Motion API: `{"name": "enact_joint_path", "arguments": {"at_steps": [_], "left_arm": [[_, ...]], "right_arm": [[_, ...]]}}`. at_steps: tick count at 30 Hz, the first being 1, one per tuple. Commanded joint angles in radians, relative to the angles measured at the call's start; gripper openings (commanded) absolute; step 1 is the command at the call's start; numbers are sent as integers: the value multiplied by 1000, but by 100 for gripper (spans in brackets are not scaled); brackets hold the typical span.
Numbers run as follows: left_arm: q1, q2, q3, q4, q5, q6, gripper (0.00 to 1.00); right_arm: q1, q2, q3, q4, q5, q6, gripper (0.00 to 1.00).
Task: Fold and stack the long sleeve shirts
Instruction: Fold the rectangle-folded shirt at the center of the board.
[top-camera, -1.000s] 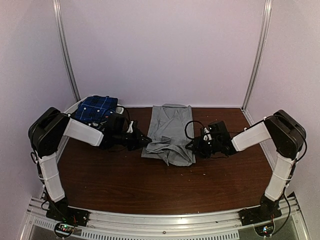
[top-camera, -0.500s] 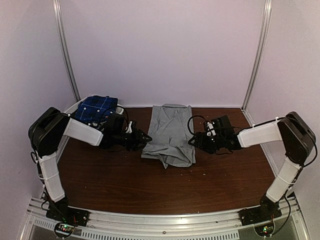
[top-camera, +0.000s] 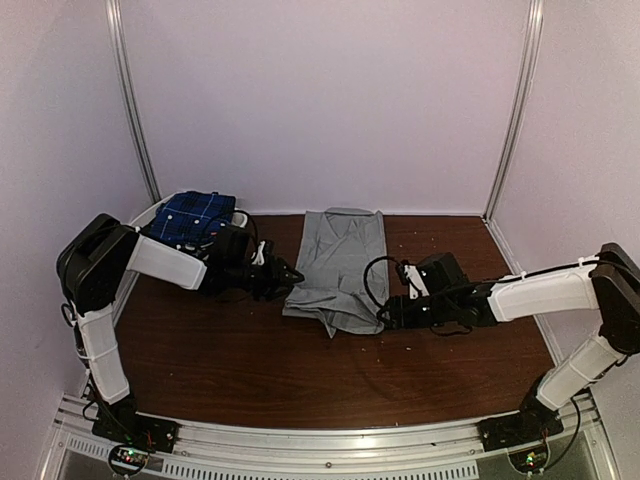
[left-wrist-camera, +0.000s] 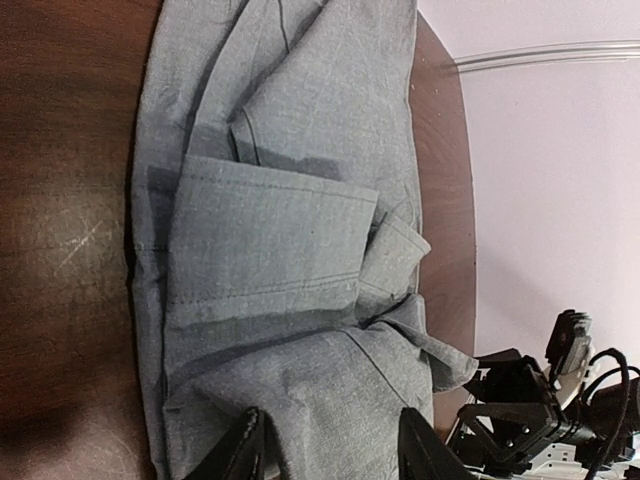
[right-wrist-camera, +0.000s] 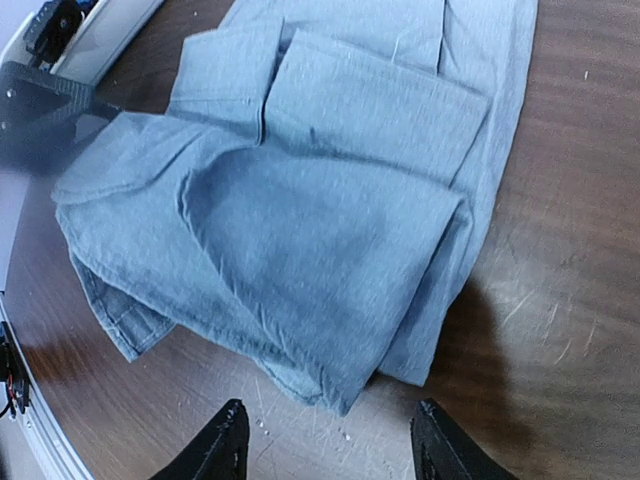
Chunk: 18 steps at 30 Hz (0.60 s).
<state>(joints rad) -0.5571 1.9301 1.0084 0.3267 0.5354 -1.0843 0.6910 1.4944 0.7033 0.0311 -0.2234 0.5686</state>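
Top external view: the grey shirt (top-camera: 340, 265) is laid half-folded on the surface (top-camera: 300, 370), flanked by the left claw (top-camera: 290, 277) and right claw (top-camera: 383, 315), both spread open, nothing gripped.

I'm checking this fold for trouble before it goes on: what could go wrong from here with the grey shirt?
The grey shirt lies in loose, uneven layers at its near end; the open right claw may pinch only the top one and undo the fold. The open left claw sits at the opposite edge, so uneven pulls could skew the cloth across the table.
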Motion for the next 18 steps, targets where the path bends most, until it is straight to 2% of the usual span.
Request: {"name": "enact_joint_path", "arguments": {"at_steps": [1, 14, 18], "left_arm": [[5, -9, 21, 14, -2, 19, 46], [5, -5, 32, 7, -2, 25, 45], [5, -6, 42, -6, -3, 34, 46]], "right_arm": [[41, 16, -25, 7, 33, 21, 54], [88, 193, 71, 94, -4, 124, 42], [88, 201, 134, 81, -36, 141, 29]]}}
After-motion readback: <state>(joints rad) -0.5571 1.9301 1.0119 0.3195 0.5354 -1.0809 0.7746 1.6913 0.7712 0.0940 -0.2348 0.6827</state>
